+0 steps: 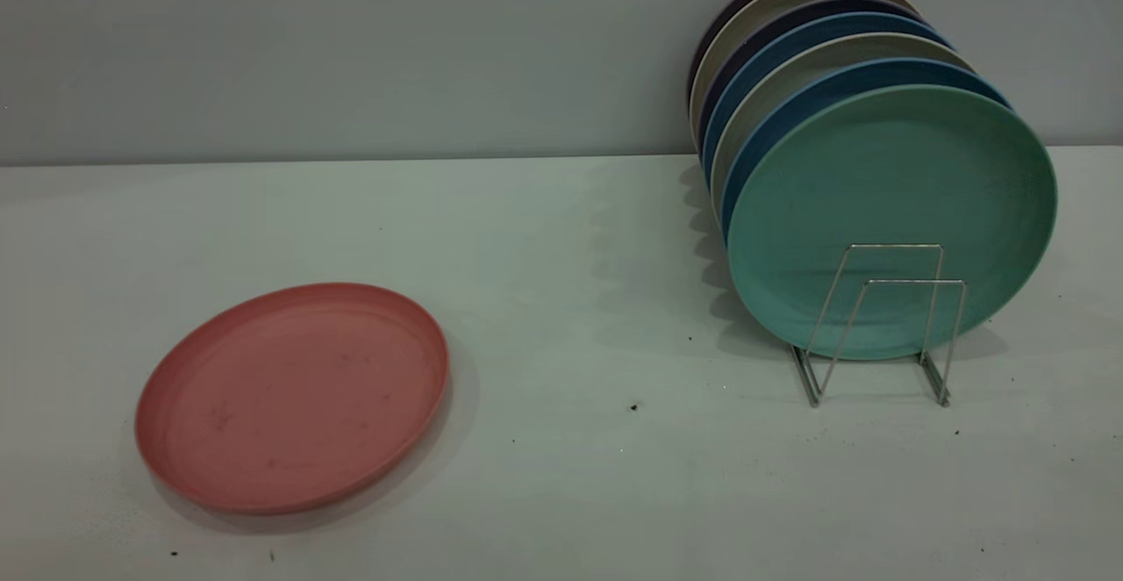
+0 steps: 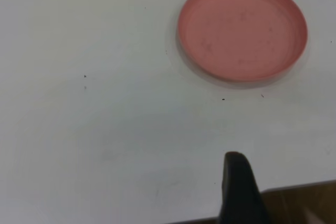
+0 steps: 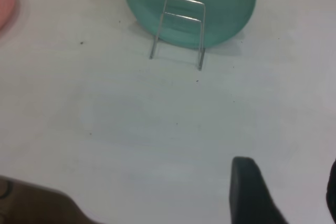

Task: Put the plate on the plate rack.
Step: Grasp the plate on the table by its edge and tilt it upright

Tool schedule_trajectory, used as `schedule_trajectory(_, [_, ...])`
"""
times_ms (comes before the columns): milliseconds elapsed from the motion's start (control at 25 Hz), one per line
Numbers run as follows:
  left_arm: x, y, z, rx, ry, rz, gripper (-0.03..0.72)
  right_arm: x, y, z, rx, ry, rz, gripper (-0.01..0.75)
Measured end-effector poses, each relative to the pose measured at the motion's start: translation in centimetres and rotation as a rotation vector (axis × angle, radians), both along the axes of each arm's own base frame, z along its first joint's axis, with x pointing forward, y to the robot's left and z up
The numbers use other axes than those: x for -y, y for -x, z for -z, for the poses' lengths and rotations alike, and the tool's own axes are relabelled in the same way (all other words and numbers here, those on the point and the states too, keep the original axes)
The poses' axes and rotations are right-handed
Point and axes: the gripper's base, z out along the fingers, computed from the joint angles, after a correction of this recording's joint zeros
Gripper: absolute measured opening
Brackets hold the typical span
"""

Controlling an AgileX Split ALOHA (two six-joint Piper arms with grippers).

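Note:
The salmon-pink plate (image 1: 294,397) lies flat on the white table at the left; the left wrist view shows the plate (image 2: 242,29) whole, and its rim (image 3: 4,1) just enters the right wrist view. The silver wire plate rack (image 1: 886,318) stands at the right, its two front loops (image 3: 178,30) bare. Neither arm appears in the exterior view. My left gripper (image 2: 286,182) hovers open near the table's front edge, well short of the plate, with one dark finger (image 2: 237,187) showing. My right gripper (image 3: 286,174) is open over bare table, facing the rack.
A teal-green plate (image 1: 890,204) stands upright in the rack just behind the front loops, with several blue and beige plates (image 1: 790,46) stacked behind it toward the wall. Brown floor (image 2: 299,203) shows past the table's front edge.

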Motion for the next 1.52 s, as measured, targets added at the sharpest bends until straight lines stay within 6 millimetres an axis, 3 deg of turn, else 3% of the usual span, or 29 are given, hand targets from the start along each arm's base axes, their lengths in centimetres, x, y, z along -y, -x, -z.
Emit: schedule_trajectory(1520, [-0.05, -0.05, -0.30, 0.026, -0.004, -0.004, 0.473, -0.04, -0.15, -0.22, 0.012, -0.007, -0.001, 0.370])
